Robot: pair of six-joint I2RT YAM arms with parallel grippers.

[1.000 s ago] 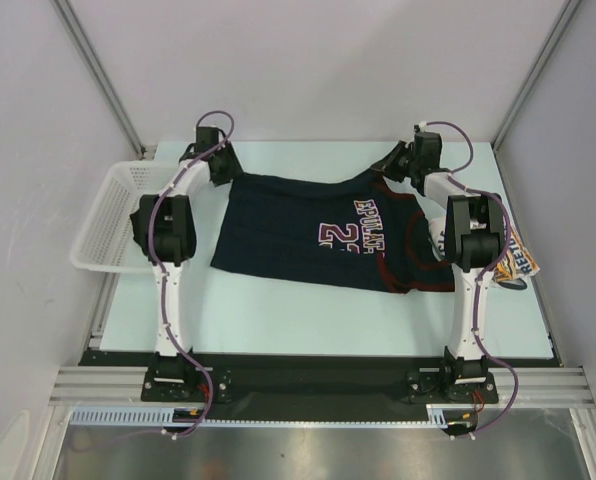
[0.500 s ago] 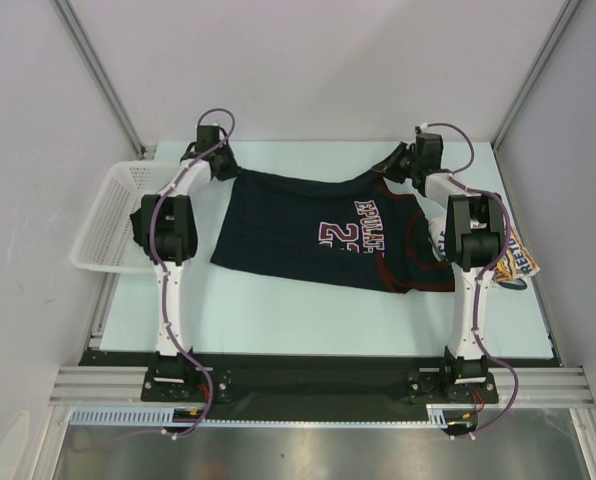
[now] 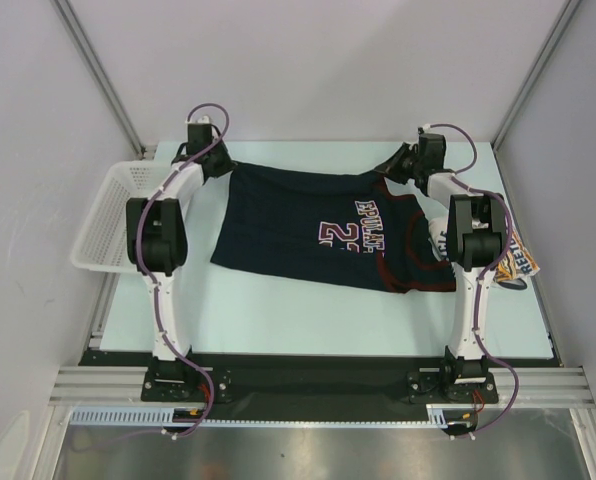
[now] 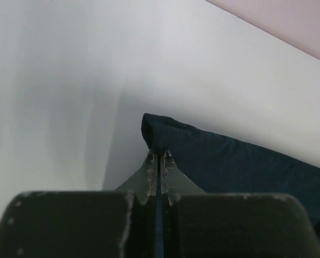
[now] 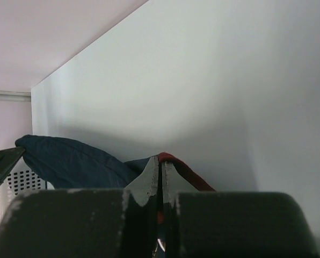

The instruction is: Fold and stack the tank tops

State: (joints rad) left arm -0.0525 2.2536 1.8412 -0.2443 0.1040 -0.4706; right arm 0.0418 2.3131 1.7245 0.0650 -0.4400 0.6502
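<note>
The navy tank top (image 3: 308, 225) with dark-red trim lies spread across the middle of the table, print facing up. My left gripper (image 3: 223, 166) is shut on its far left corner (image 4: 152, 131), the navy cloth pinched between the fingertips. At the far right, my right gripper (image 3: 400, 165) is shut on the red-trimmed edge (image 5: 184, 167) near a shoulder strap. The white tank top (image 3: 518, 262) lies bunched at the right table edge, mostly hidden behind the right arm.
A white mesh basket (image 3: 108, 215) sits at the table's left edge, beside the left arm. The back wall runs close behind both grippers. Bare pale table surface (image 3: 308, 315) lies between the navy top and the arm bases.
My left gripper has shut on the navy top's far left corner and lifted it slightly. The right gripper has held still.
</note>
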